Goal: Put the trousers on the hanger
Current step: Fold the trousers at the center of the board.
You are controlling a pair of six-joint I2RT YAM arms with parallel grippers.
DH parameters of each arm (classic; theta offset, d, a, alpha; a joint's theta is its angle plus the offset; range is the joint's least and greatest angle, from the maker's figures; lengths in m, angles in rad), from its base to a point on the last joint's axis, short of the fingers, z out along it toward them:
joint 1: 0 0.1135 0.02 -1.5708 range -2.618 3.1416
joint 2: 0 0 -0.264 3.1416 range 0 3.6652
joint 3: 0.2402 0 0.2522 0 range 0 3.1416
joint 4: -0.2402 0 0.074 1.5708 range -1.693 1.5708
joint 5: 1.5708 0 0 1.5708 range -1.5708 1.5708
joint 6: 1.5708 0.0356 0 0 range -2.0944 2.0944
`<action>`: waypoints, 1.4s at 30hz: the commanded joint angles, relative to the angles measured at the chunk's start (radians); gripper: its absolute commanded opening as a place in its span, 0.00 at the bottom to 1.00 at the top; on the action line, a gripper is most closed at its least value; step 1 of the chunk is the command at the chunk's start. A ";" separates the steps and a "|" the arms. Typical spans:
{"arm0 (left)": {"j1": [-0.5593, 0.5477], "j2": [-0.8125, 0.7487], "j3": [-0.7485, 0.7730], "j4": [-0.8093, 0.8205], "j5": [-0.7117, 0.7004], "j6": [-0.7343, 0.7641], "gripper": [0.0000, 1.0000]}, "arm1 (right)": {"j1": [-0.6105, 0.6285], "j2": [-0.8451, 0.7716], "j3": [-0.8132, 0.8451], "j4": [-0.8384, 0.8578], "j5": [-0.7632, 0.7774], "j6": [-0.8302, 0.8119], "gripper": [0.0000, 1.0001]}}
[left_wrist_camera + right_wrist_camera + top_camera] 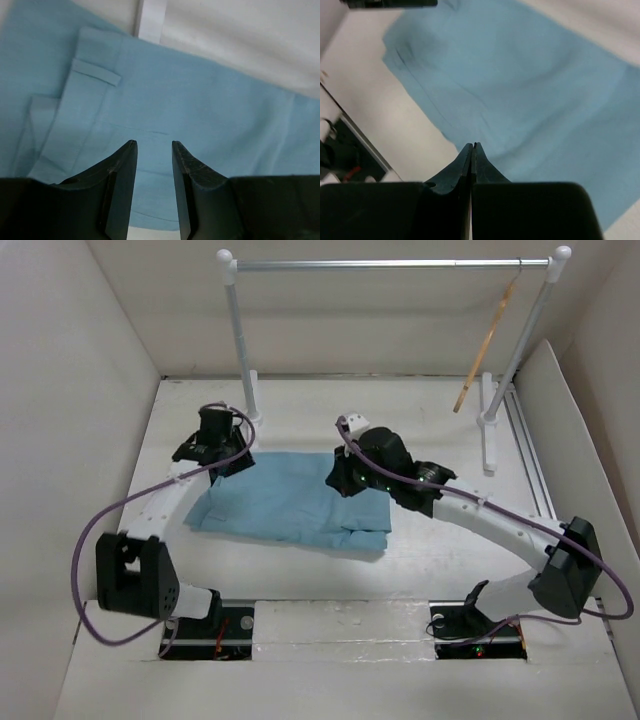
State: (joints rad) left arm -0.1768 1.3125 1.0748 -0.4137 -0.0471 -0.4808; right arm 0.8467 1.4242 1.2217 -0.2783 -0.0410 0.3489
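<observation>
The light blue trousers [290, 502] lie folded flat on the white table, between the two arms. My left gripper [222, 458] is open and empty, low over the trousers' left end; in the left wrist view its jaws [154, 145] stand apart over the waistband with a belt loop [95, 74]. My right gripper [345, 476] is over the trousers' right end; in the right wrist view its jaws [473, 146] are pressed together with nothing between them, above the blue cloth [530, 90]. The wooden hanger [487, 340] hangs by its hook at the right end of the rail.
A white-and-silver clothes rail [390, 264] stands across the back, with posts at left [240, 340] and right [520, 350]. White walls close in both sides. The left post's foot [150, 20] lies just beyond the trousers.
</observation>
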 commanded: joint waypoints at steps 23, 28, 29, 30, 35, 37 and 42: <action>0.148 0.110 -0.072 0.093 0.027 -0.076 0.27 | 0.060 -0.158 -0.349 -0.182 0.113 -0.092 0.00; -0.007 0.056 -0.021 0.095 0.030 -0.087 0.27 | -0.033 -0.182 -0.281 -0.151 0.139 -0.143 0.00; -0.065 0.063 -0.022 0.095 0.032 -0.096 0.27 | -0.056 -0.139 -0.286 -0.138 0.124 -0.145 0.00; -0.104 0.098 -0.036 0.111 0.041 -0.120 0.26 | -0.105 -0.087 -0.295 -0.083 0.103 -0.148 0.00; -0.048 0.149 -0.129 0.154 0.085 -0.147 0.24 | -0.106 0.060 -0.315 -0.024 0.101 -0.142 0.00; 0.005 0.174 -0.168 0.170 0.110 -0.144 0.23 | -0.072 0.081 -0.333 -0.012 0.102 -0.125 0.00; 0.123 0.180 -0.229 0.185 0.144 -0.150 0.21 | -0.049 0.067 -0.421 0.021 0.115 -0.080 0.00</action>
State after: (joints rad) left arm -0.0875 1.5219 0.8654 -0.2485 0.0616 -0.6167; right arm 0.7834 1.5276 0.8265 -0.3069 0.0711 0.2394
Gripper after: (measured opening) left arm 0.217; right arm 0.010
